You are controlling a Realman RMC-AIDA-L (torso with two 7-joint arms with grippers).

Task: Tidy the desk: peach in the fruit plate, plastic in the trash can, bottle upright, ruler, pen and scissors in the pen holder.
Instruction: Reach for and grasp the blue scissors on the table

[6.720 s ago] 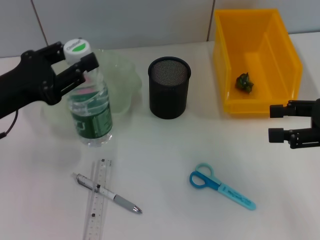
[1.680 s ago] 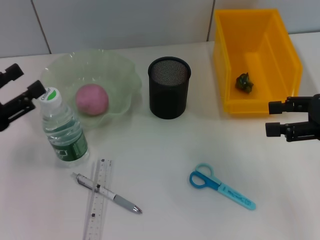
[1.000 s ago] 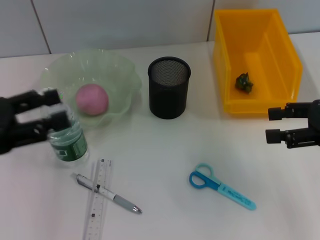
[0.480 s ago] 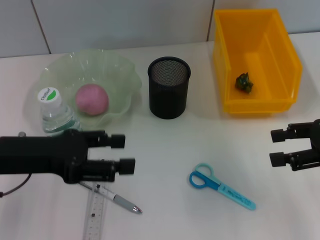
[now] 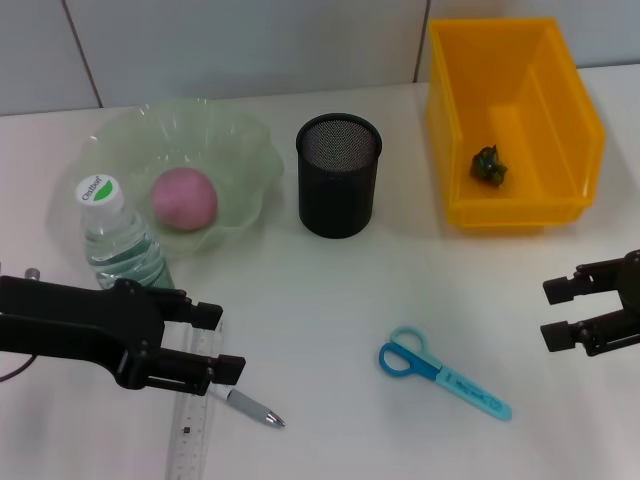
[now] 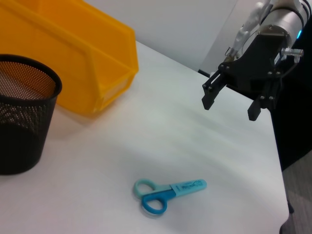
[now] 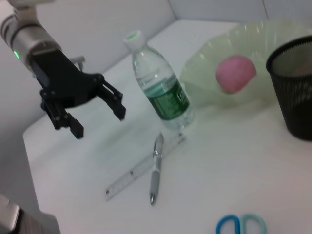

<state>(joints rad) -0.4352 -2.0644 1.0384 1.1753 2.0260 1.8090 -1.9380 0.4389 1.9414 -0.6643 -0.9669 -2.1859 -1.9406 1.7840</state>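
Both hands open — left hand over ruler, right hand idle.

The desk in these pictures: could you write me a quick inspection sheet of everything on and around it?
Surface: white desk.
Job's things: peach in the green plate; bottle upright beside the plate; green plastic scrap in the yellow bin; pen lying across the ruler; scissors flat on the desk; black mesh holder with none of them in it.
Clutter: nothing seen.
Grippers: left pincer open above the ruler and pen; right pincer open, off to the right of the scissors.
Cables: thin one at the left arm.
Surroundings: tiled wall behind.
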